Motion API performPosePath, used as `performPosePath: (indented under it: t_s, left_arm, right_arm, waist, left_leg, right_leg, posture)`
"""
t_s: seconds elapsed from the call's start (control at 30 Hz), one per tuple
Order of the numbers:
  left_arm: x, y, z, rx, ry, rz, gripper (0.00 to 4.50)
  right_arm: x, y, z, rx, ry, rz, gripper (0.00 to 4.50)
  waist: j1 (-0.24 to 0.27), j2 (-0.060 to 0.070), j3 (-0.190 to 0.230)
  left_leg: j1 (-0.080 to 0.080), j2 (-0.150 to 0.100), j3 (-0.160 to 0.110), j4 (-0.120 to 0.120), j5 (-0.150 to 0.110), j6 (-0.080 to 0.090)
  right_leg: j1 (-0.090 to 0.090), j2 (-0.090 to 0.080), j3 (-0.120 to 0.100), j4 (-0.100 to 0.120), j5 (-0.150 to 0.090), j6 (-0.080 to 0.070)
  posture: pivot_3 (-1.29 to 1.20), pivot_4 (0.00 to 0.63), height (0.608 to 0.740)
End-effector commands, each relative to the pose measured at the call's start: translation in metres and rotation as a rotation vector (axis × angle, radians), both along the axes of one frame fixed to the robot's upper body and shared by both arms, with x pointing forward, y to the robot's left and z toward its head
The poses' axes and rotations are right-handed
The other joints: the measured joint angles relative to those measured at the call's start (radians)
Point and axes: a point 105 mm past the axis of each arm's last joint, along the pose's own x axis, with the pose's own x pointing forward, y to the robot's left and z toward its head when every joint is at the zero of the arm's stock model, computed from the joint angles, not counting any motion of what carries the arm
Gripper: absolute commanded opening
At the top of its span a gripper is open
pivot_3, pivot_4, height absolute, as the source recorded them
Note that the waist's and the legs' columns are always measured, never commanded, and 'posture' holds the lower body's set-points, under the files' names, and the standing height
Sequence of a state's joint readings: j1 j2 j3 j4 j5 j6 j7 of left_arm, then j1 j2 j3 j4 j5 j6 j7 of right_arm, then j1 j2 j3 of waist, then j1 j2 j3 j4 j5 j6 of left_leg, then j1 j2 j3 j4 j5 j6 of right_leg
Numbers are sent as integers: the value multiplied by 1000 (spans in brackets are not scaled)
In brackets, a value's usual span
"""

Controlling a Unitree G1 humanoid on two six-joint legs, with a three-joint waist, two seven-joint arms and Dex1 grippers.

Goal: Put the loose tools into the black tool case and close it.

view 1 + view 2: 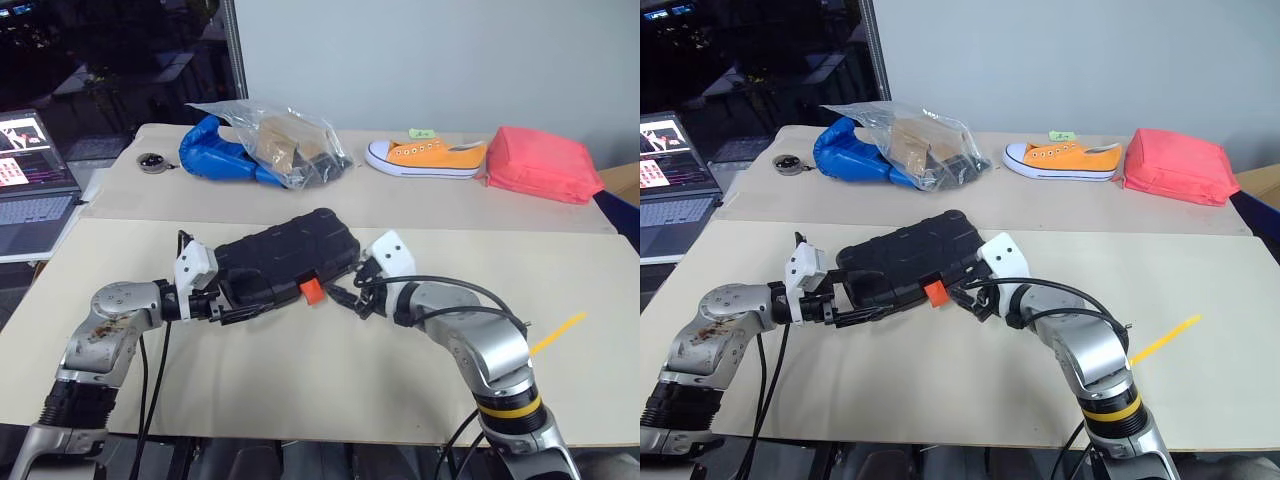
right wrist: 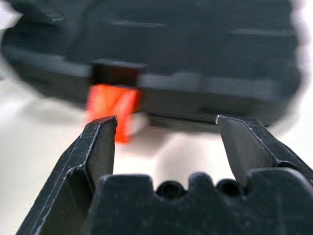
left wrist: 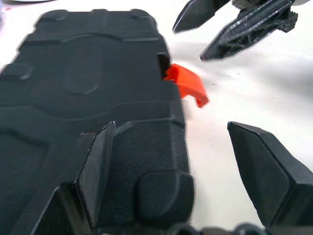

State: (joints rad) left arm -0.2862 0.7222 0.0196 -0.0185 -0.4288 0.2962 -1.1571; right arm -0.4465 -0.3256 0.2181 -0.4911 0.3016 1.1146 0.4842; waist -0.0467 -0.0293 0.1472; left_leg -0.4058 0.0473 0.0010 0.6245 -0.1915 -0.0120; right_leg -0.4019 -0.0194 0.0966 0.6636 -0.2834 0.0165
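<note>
Latch [image 1: 311, 291] first: the orange tab sticks out and down from the front edge of the black tool case [image 1: 285, 262], apparently not yet snapped flat. The case itself lies shut, lid up, on the near beige table [image 1: 330, 380], its long axis running from the robot's near left up toward its far right. No loose tools are seen outside it

The right gripper [image 1: 352, 288] sits just beside the latch, on its right, fingers spread and holding nothing, pointing left at the case's front edge; it is the nearer arm for pressing the tab home. The left gripper [image 1: 222, 305] is at the case's near-left end, jaws wide apart and straddling that corner, one finger over the textured lid and one off the edge, well placed to steady the case

The right wrist view shows the tab hanging below the case's seam, level with one fingertip. The left wrist view shows the right fingers just short of the tab. Farther back lie a plastic bag [image 1: 275, 140], an orange sneaker [image 1: 428, 157] and a pink-red pouch [image 1: 542, 165]
</note>
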Motion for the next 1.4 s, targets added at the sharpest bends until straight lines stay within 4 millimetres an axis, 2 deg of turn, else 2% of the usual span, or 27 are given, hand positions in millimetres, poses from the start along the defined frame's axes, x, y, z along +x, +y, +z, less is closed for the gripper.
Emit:
performPosePath:
  t_s: [0.03, 0.27, 0.43, 0.57, 0.73, 1.03, 1.17, 1.4]
  left_arm:
    - [-4, 3, -10, 33, 42, -13, 3921]
    - [-5, 4, -9, 37, 40, -15, 3921]
    - [-5, 5, -8, 41, 41, -15, 3921]
    - [-6, 5, -7, 44, 44, -16, 3921]
    - [-7, 4, -5, 45, 47, -18, 3921]
    - [-7, 2, -4, 42, 48, -14, 3921]
    - [-7, 1, -3, 36, 50, -11, 3921]
    - [-7, -1, -3, 32, 58, -12, 3921]
  right_arm:
    - [-13, 17, 7, 1, 5, 95, 3753]
    - [-3, 26, 2, -42, 17, 29, 3753]
    - [-2, 29, 0, -61, 22, -23, 3753]
    - [-3, 33, -3, -71, 27, -46, 2889]
    - [-4, 37, -4, -67, 35, -48, 1203]
    - [-3, 40, -2, -44, 24, -49, 1166]
    - [-3, 41, 11, -4, -30, -39, 1166]
    - [-2, 42, 21, 27, -82, -25, 1166]
  waist:
    - [-1, 0, 0]
    - [-2, 0, 0]
    - [-2, 0, 0]
    - [-5, 0, 0]
    - [-11, 0, 0]
    - [-19, 0, 0]
    - [-21, 0, 0]
    - [-21, 0, 0]
  left_leg:
    - [0, 0, 0, 0, 0, 0]
    - [0, 0, 0, 0, 0, 0]
    - [0, 0, 0, 0, 0, 0]
    - [0, 0, 0, 0, 0, 0]
    - [0, 0, 0, 0, 0, 0]
    - [0, 0, -1, 0, 0, 0]
    - [0, 0, -1, 0, 0, 0]
    - [-1, 0, -1, 0, 0, 0]
  right_leg:
    - [0, 0, 0, 0, 0, 0]
    - [0, 0, 0, 0, -2, 4]
    - [0, 0, 0, 0, -1, 2]
    - [-1, 0, 0, 0, -1, 2]
    - [0, 0, 0, 0, -2, 3]
    - [0, 0, 0, 0, -2, 4]
    - [-1, 0, 0, 0, -2, 4]
    - [-1, 0, 0, 0, -3, 4]
  posture:
    - [0, 150, 740]
    - [0, 150, 740]
    - [0, 150, 740]
    - [0, 150, 740]
    - [0, 150, 740]
    - [0, 150, 740]
    - [0, 150, 740]
    - [0, 150, 740]
